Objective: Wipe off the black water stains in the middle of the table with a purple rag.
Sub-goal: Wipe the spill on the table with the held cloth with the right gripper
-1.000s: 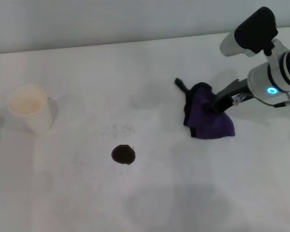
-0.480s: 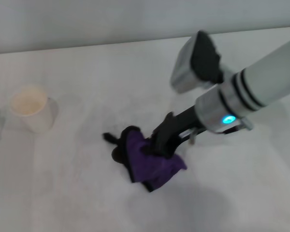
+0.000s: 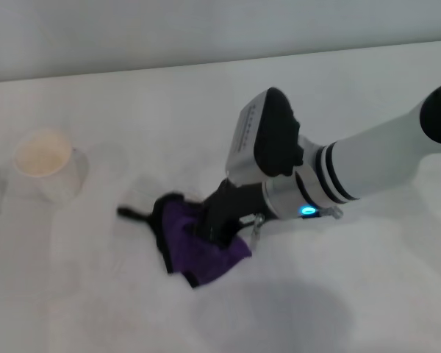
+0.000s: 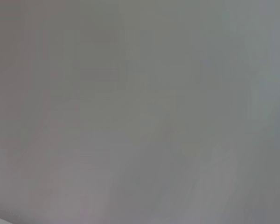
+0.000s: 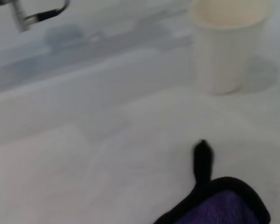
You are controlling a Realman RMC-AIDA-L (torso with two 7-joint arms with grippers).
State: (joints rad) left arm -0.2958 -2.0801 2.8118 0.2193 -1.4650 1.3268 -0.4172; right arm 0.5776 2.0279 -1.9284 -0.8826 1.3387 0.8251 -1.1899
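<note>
Because the blot needs scrubbing, right end effector [image 3: 219, 219] clamps soft deep-purple, black-edged rag [image 3: 198, 248] flat against white tabletop [image 3: 353, 294]; stain hidden beneath.

You see a deep-purple rag [image 3: 198, 248] edged in black; its tail is black; the tabletop [image 3: 353, 309] is plain white; the cup [image 3: 45, 165] is cream-white.

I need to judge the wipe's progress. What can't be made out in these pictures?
- Black water stains: not seen in any view; the purple rag and right gripper cover that part of the table.
- Right gripper's fingers: buried in the rag, head view.
- Left gripper: out of view; left wrist view shows only blank grey.
- Rag: cut off by the right wrist view's edge.
</note>
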